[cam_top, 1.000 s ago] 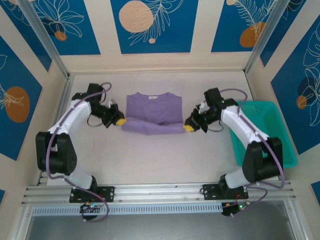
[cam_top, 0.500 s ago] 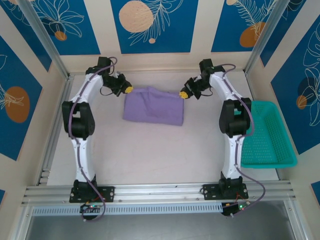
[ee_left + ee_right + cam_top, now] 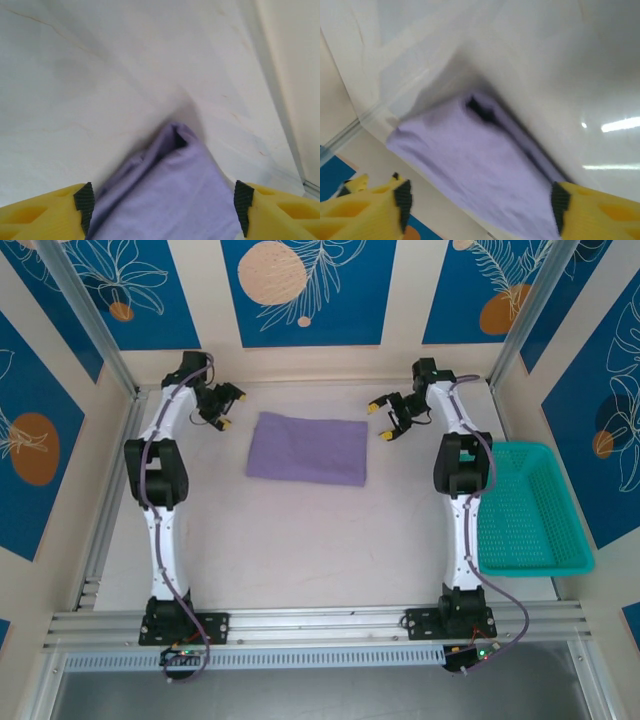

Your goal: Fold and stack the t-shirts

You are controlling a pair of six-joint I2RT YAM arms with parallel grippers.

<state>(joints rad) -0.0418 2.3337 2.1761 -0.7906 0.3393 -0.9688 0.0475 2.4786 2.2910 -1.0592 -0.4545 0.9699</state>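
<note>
Item: shirt (image 3: 308,448), folded rectangle, flat at worktop (image 3: 300,550) far-centre | left jaws, right jaws: wide open, empty, near its far corners | step: fold apparently complete | next: stacking, needs fresh grasp

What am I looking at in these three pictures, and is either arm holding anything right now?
Two white robot arms stand at the near edge of a table. One picture looks down from above and behind them; the other two come from a camera on each wrist, yellow fingers at the bottom. A folded purple t-shirt lies on it, a teal basket at its right side. The left end effector and right end effector sit beside the shirt's far corners, both open, holding nothing.
</note>
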